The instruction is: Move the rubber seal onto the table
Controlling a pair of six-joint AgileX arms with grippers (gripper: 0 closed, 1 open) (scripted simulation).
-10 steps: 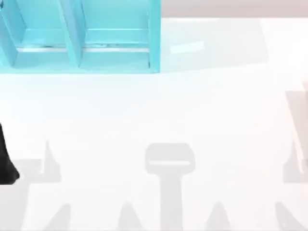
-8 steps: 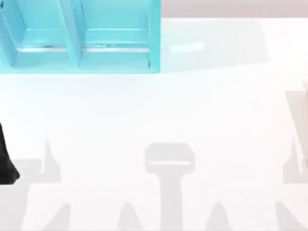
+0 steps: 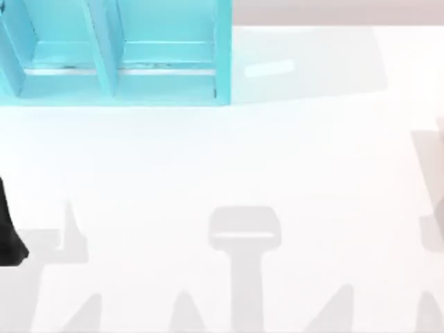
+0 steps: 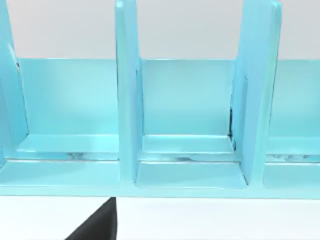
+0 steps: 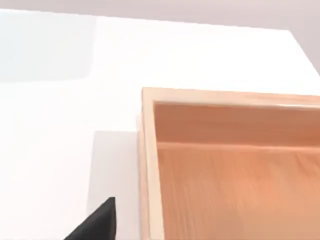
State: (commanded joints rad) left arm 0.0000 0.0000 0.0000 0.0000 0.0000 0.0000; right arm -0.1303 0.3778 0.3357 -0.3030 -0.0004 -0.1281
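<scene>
Shadows at the lower right of the table (image 3: 208, 159) in the top view have shifted, so we judge the right gripper (image 5: 100, 220) is moving, near a wooden box (image 5: 147, 165); the left arm (image 3: 8, 232) stays parked at the left edge. We cannot tell either gripper's state, nor where the rubber seal lies; pickup remains outstanding.
</scene>
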